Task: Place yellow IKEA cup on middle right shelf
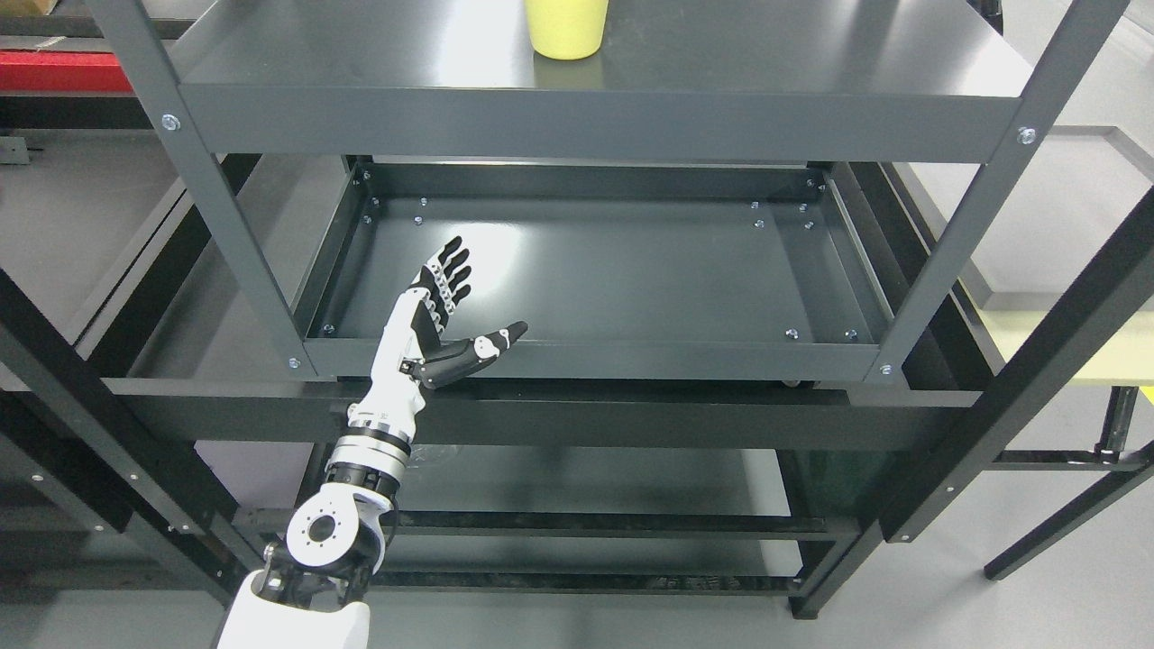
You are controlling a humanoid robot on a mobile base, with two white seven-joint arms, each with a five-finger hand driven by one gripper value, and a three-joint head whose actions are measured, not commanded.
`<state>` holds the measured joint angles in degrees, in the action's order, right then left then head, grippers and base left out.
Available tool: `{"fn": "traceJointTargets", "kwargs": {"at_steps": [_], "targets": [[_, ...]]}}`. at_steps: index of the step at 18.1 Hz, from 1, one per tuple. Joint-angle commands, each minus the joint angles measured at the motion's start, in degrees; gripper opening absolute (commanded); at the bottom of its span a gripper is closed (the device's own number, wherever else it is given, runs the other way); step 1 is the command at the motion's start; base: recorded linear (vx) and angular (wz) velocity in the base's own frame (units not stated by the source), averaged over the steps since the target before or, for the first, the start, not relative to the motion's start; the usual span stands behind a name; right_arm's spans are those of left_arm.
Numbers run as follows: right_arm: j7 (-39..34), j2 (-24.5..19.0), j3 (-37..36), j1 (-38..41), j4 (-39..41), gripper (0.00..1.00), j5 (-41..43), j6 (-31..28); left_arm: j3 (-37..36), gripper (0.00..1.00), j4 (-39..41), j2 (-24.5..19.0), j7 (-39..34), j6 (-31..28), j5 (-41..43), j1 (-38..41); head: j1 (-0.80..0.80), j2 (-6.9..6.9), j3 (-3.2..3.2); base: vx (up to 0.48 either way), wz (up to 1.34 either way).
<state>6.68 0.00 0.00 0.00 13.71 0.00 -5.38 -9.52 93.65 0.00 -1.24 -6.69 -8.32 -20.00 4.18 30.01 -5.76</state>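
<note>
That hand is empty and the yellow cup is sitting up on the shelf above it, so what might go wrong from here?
1. The left hand sits open below the upper shelf; rising straight up, its fingers might hit that shelf's front edge.
2. The yellow cup is cut off by the picture's top edge, so aiming a grasp may be harder.
3. A clumsy touch might tip the cup over.

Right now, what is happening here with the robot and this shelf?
The robot's left hand is raised in front of the grey metal rack, fingers spread, holding nothing. It hovers at the front left of the lower tray shelf, which has nothing on it. The yellow cup stands upright on the shelf above, near the middle, partly cut off by the top of the picture. The hand is well below the cup and not touching it. The right arm is out of view.
</note>
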Motion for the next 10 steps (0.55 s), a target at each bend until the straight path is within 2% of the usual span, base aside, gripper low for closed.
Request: {"fn": "traceJointTargets", "kwargs": {"at_steps": [1,10], "targets": [[0.0,1.0,1.0,0.8,0.0,0.99,1.4,0.0,2.2,0.99,5.1,-1.0,-0.2,0.3,0.1,2.0,0.0,0.0,0.0,0.0,0.0],[0.0,1.0,1.0,0.8,0.0,0.99,1.4,0.0,3.3,0.99,5.1,-1.0,-0.1,0.4,0.1,3.4,0.0,0.0,0.0,0.0,0.0]]}}
